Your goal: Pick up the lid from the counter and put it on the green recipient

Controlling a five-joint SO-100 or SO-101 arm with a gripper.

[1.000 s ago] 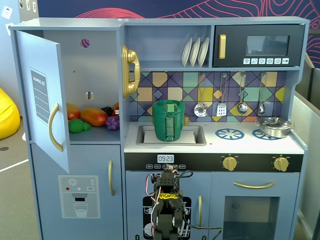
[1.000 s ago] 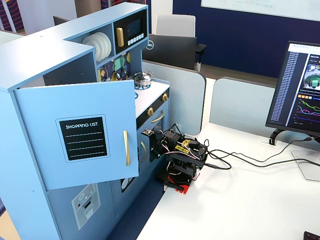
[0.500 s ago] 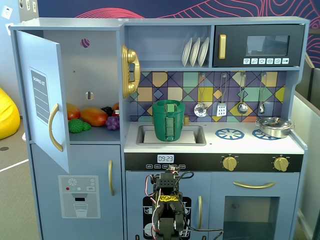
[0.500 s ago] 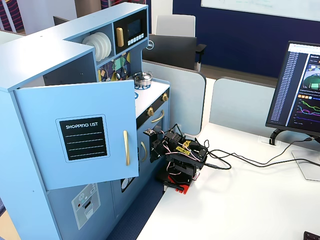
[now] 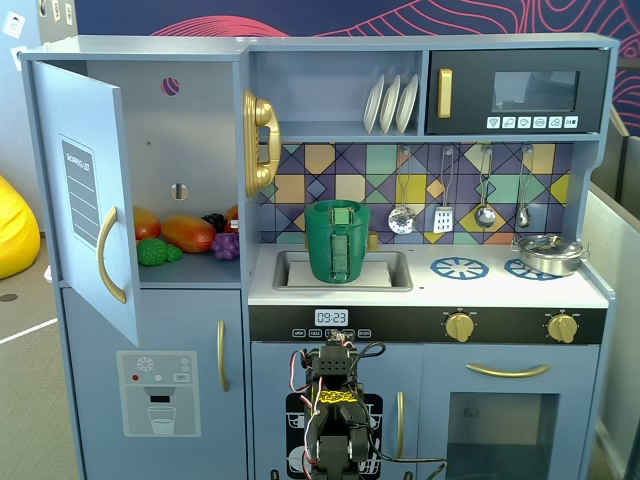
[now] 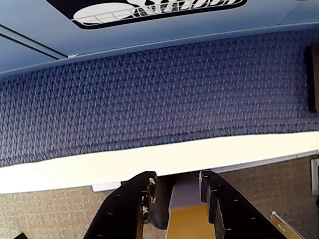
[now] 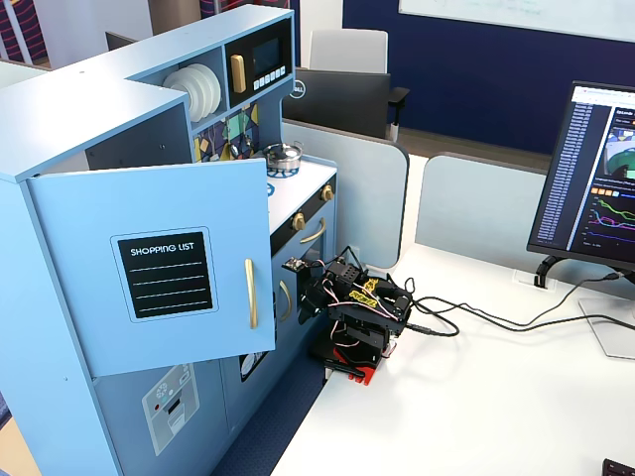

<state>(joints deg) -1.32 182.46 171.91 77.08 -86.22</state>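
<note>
The green recipient (image 5: 337,243) stands upright in the sink (image 5: 395,272) of the toy kitchen, its ribbed handle facing the fixed view. The lid (image 5: 337,206) shows as a flat green band across the pot's top, seen edge-on; no lid lies on the counter (image 5: 500,290). My arm (image 5: 335,400) is folded low in front of the kitchen, well below the counter; the same arm (image 7: 357,312) sits on the white table. In the wrist view my gripper (image 6: 177,180) points down over the table edge, jaws apart with nothing between them.
A silver pot (image 5: 546,252) sits on the right burner, and a blue burner ring (image 5: 459,267) lies beside the sink. The fridge door (image 5: 85,190) hangs open at left, toy food (image 5: 185,235) inside. A monitor (image 7: 595,178) and cables (image 7: 476,317) share the table.
The arm has shifted only slightly in its folded pose in front of the kitchen. The pot and everything on the counter have stayed put.
</note>
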